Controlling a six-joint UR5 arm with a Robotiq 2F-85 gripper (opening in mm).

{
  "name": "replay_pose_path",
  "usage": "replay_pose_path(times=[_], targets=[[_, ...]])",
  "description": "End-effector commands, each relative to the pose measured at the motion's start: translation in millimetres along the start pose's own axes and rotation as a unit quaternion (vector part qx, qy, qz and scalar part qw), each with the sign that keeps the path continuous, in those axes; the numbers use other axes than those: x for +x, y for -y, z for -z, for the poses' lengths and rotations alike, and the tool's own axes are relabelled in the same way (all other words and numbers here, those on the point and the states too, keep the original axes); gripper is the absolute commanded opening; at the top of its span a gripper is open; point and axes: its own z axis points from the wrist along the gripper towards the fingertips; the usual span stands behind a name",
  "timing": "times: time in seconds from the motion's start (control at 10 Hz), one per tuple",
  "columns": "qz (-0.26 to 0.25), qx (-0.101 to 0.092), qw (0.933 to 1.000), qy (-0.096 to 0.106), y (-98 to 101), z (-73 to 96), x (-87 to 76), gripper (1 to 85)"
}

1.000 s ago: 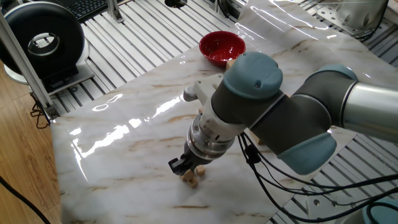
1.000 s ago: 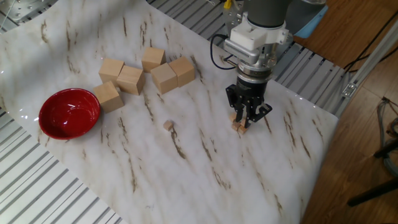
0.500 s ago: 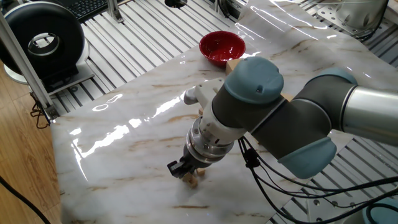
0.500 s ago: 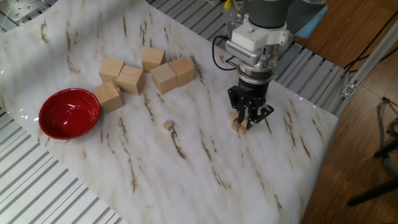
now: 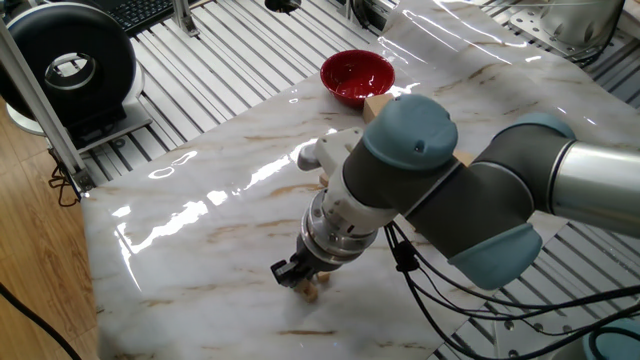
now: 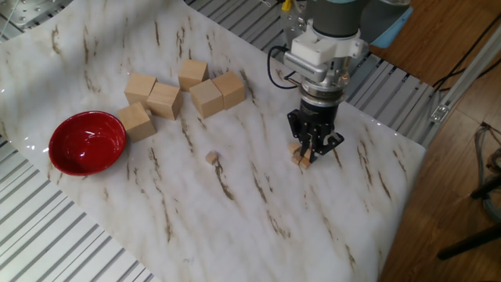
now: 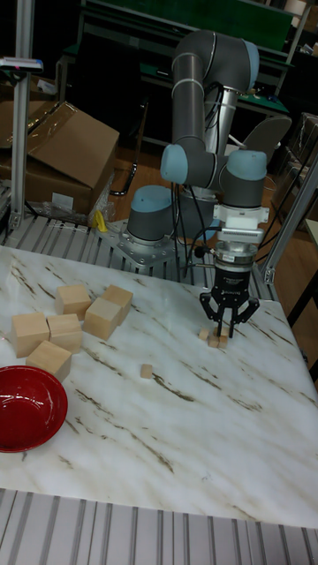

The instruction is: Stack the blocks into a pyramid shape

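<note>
My gripper (image 6: 311, 150) points straight down near the table's edge, its fingers drawn close together on a tiny tan block that they mostly hide. Right under the fingertips lies a small cluster of the blocks (image 6: 300, 160), touching each other; the same blocks (image 7: 211, 337) lie at the fingertips of the gripper (image 7: 225, 328) in the tall fixed view. In one fixed view the gripper (image 5: 299, 274) covers most of the cluster (image 5: 312, 291). One more tiny block (image 6: 210, 157) lies alone on the marble to the left, also a speck (image 7: 147, 371) in the tall view.
Several large pale wooden blocks (image 6: 180, 92) stand grouped at the far side of the marble table (image 6: 235, 219). A red bowl (image 6: 87, 142) sits beside them. The table's edge and metal rails (image 6: 391, 94) run close behind the gripper.
The gripper has sunk slightly toward the cluster of tiny blocks. The lone block and the large blocks have not moved.
</note>
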Motion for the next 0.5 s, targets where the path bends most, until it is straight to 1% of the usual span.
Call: replay_pose_path(times=[0.0,0.4], targets=[[-0.012,-0.003,0.9999,0.000,-0.6,0.4,-1.1,22.3],[-0.021,-0.002,0.9998,-0.001,-1.6,1.9,-2.3,13.3]])
